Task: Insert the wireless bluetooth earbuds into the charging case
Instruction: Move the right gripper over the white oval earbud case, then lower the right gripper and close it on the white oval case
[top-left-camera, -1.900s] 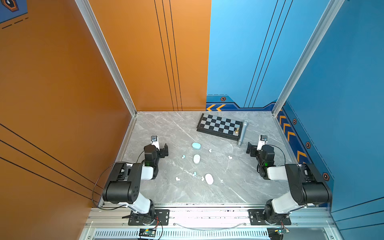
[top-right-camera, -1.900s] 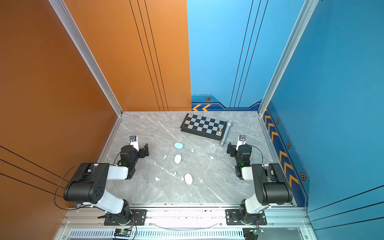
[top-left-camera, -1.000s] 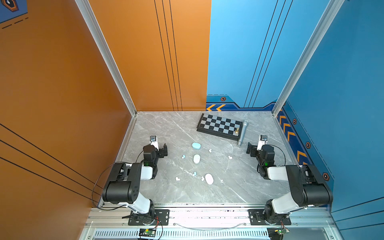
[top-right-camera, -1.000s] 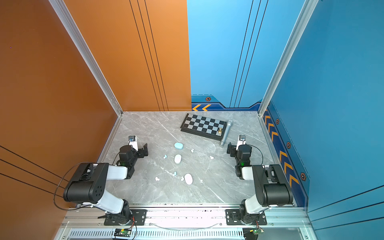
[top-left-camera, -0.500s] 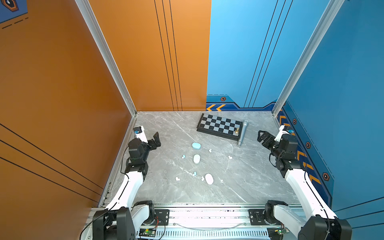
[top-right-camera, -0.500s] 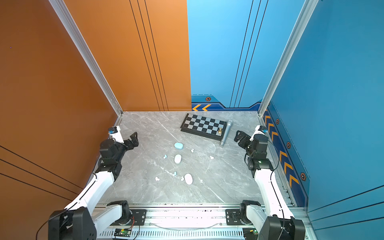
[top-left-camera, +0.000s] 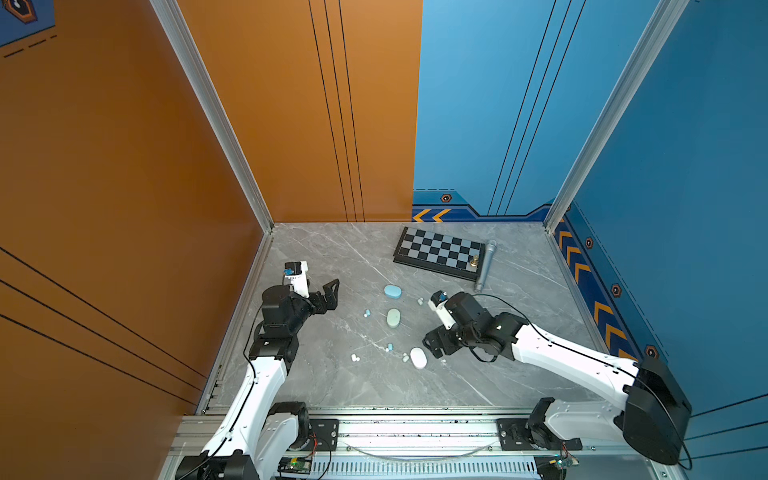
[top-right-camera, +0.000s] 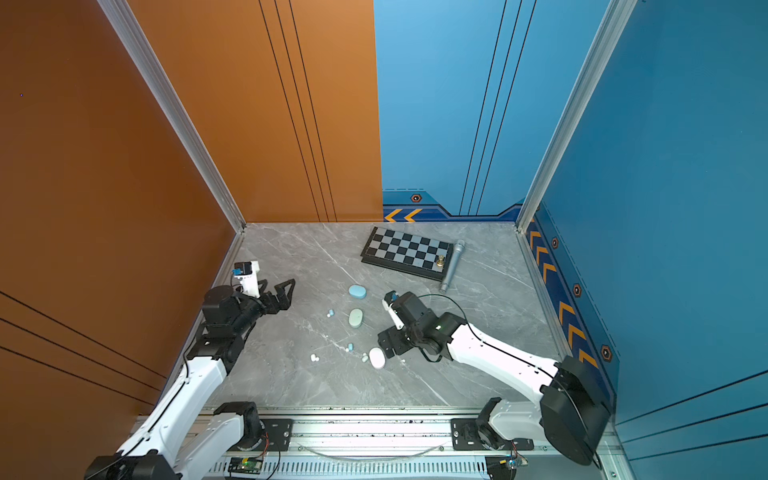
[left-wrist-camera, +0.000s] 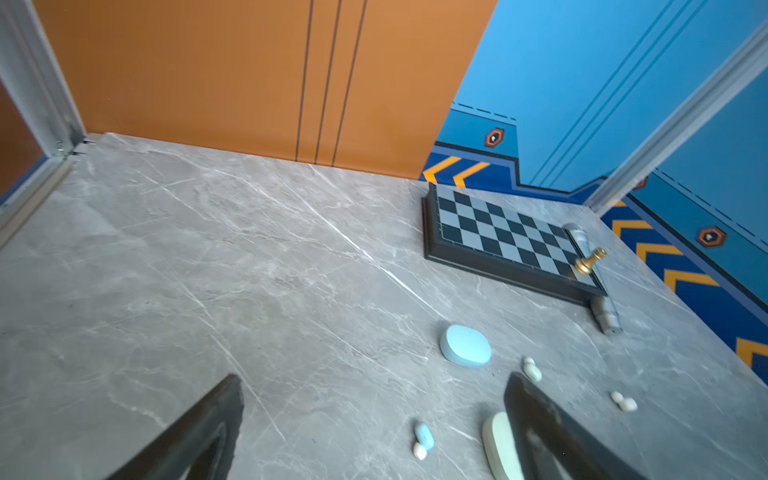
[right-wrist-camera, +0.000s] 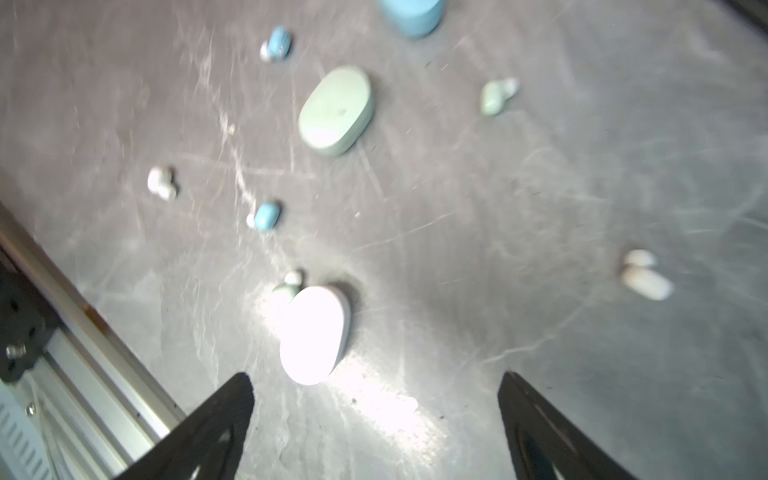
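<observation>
**Right hand** (right-wrist-camera: 374, 380): fingers spread wide, nothing between them, low over the bench (top-left-camera: 316, 374).

**White case** (right-wrist-camera: 311, 332): lid down, flat on the bench. It lies just ahead of the right hand, nearer one finger than midway.

**Earbuds** (top-left-camera: 390, 347): blue, white and mint, all loose on the bench and none in a case. One mint earbud (right-wrist-camera: 286, 291) sits tight against the white case's far end. The rest lie well clear of both hands.

**Mint case** (top-left-camera: 393, 318), **blue case** (top-left-camera: 392, 291): both shut, beyond the white case.

**Left hand** (top-left-camera: 330, 296): fingers apart, empty, held off toward the orange wall.

**Handling note:** your step looks like the approach to the white case.
- Shift the right hand sideways until the case sits midway between the fingers.
- Close across its narrow width.
- Keep the fingertip off the mint bud, which would likely skitter.
- Expect to need the lid open before any bud goes in.
</observation>
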